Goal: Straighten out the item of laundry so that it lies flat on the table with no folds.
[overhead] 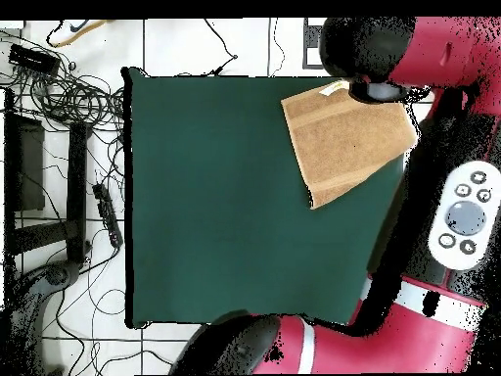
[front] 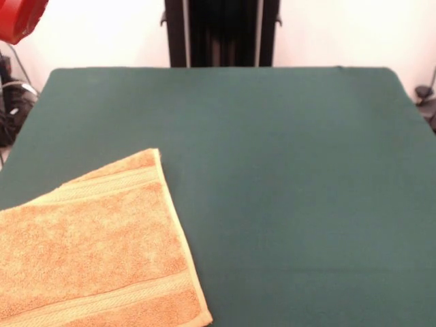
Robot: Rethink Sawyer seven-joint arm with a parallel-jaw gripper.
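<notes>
Towel first: the orange-tan terry hand towel lies skewed at the near left corner of the green table, seemingly smooth on top, perhaps doubled over. Rightward, bare cloth. From above, the red arm overhangs the towel's corner, hiding the gripper; its jaws I cannot tell.

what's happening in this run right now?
Nothing is holding the towel at this moment. It lies spread near one corner of the green table, turned at an angle to the table edges, and looks mostly flat with no obvious folds. In the overhead view the Sawyer arm reaches over that corner, but its tool is not visible in either view.
</notes>
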